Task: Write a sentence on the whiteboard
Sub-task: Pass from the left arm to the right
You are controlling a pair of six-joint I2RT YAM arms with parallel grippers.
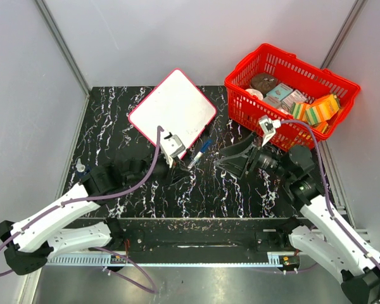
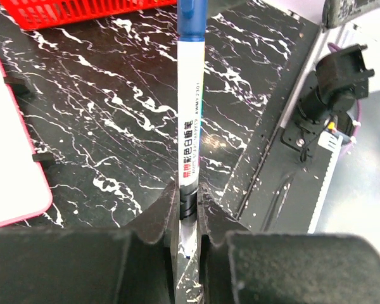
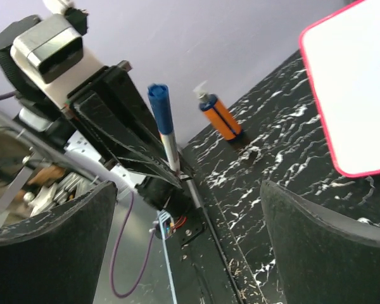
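Note:
The whiteboard (image 1: pixel 172 111) lies tilted at the back middle of the black marble table, white with a thin red rim. No sentence shows on its white face. Just in front of its near corner, my left gripper (image 1: pixel 187 162) is shut on a white marker (image 1: pixel 200 152) with a blue cap. In the left wrist view the marker (image 2: pixel 191 126) runs straight out from between the closed jaws of the left gripper (image 2: pixel 189 204). The board's edge (image 2: pixel 6 158) lies to the left. My right gripper (image 1: pixel 233 162) stands open to the marker's right, facing it. The right gripper (image 3: pixel 187 187) holds nothing, and the capped marker (image 3: pixel 164 126) is ahead of it.
A red basket (image 1: pixel 332 85) with several packets and sponges stands at the back right, close behind the right arm. A small orange bottle (image 3: pixel 218 117) stands near the table's left edge. Grey walls close in the table on three sides.

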